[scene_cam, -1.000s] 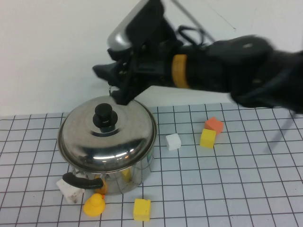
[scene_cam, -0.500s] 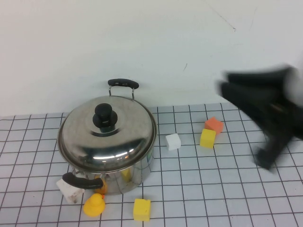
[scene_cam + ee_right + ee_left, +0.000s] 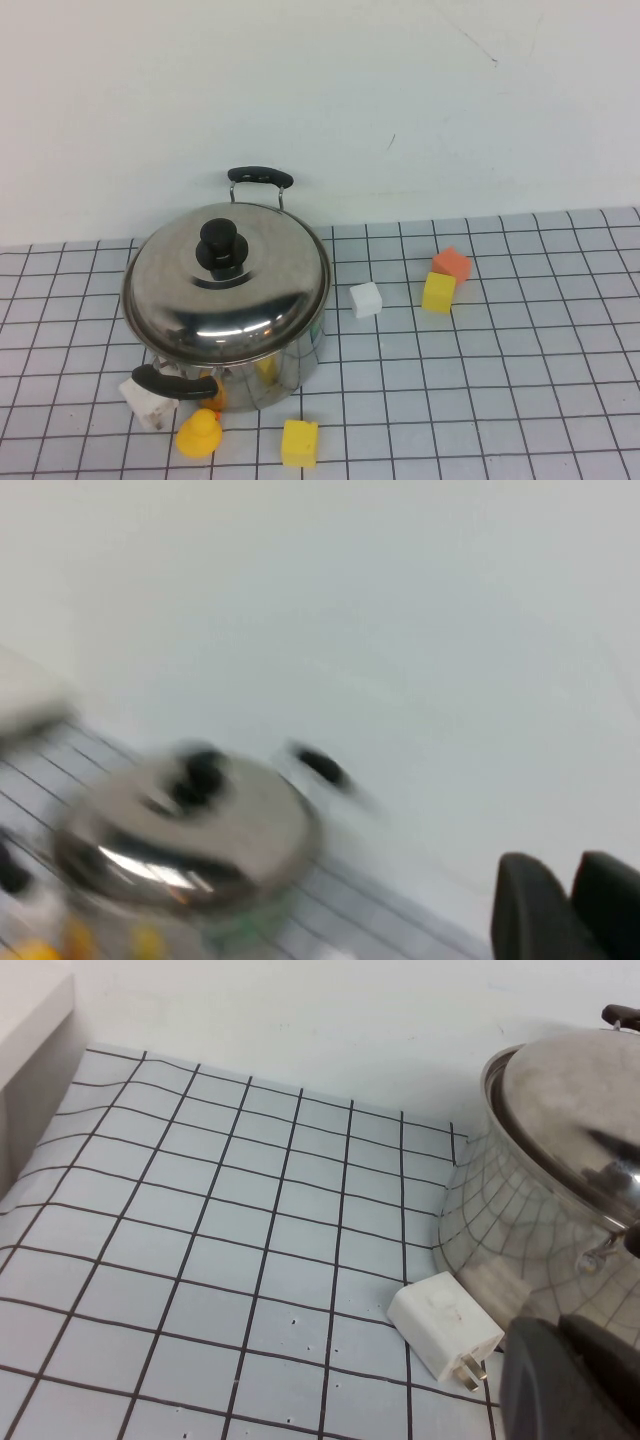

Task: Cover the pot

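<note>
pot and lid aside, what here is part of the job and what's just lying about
Job: pot, lid already seated on it.
Lying about: rubber duck, yellow blocks, white block, orange block, white charger.
Left gripper and right gripper: neither shows in the high view.

High view: raised, angled down at the gridded table point(image 3: 480, 380) toward the white wall, whole pot point(image 3: 226, 300) in frame, neither arm in sight
Left wrist view: low and close beside the pot point(image 3: 540, 1210), left gripper point(image 3: 570, 1380) at the frame edge
Right wrist view: farther off, blurred, facing pot point(image 3: 190, 830) and wall, right gripper point(image 3: 565, 905) in the corner
Shared by all three: the pot
</note>
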